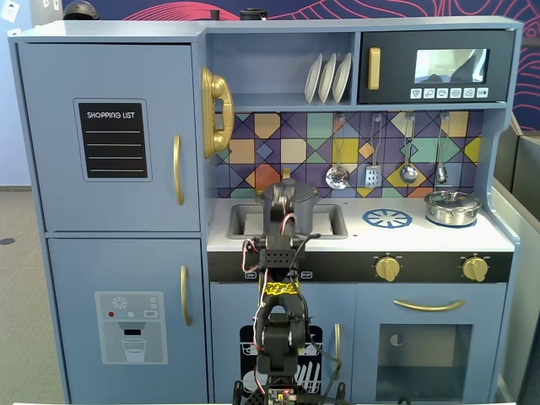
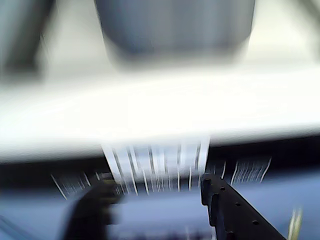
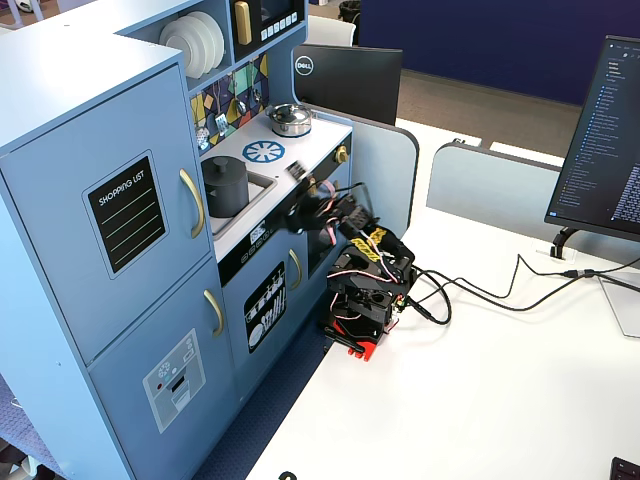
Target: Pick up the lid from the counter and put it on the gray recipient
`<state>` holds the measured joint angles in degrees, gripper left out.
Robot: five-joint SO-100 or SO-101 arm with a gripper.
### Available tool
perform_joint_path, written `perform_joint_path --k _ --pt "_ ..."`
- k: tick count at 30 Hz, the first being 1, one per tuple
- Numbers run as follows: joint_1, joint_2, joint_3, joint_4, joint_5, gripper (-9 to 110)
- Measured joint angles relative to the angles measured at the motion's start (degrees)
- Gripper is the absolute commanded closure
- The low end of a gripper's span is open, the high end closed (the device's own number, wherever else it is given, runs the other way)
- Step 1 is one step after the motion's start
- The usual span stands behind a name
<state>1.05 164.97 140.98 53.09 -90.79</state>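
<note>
Hand (image 3: 300, 195) blurred at counter (image 3: 300, 135) edge, near gray recipient (image 3: 225, 185).

Wrist view motion-blurred; gray recipient (image 2: 175, 27) top cropped.

Front fixed view faces counter (image 1: 439, 240); side fixed view high, oblique; wrist view close, blurred.

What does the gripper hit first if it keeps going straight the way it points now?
Probably the gray pot standing in the sink. The blurred wrist view has it dead ahead, past the counter front edge, beyond the gripper. If the line runs low, the counter edge comes first; depth is unclear.
</note>
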Motion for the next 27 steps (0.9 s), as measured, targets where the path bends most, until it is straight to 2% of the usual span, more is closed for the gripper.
perform_joint_path --k 4,9,16,27 --pt "0.53 3.60 14.24 -4.22 0.18 101" --pt "-0.97 9.05 23.73 -2.02 1.41 101" --pt "-0.97 16.17 29.53 6.50 1.67 101" --pt "-2.99 17.23 31.11 24.79 1.49 101"
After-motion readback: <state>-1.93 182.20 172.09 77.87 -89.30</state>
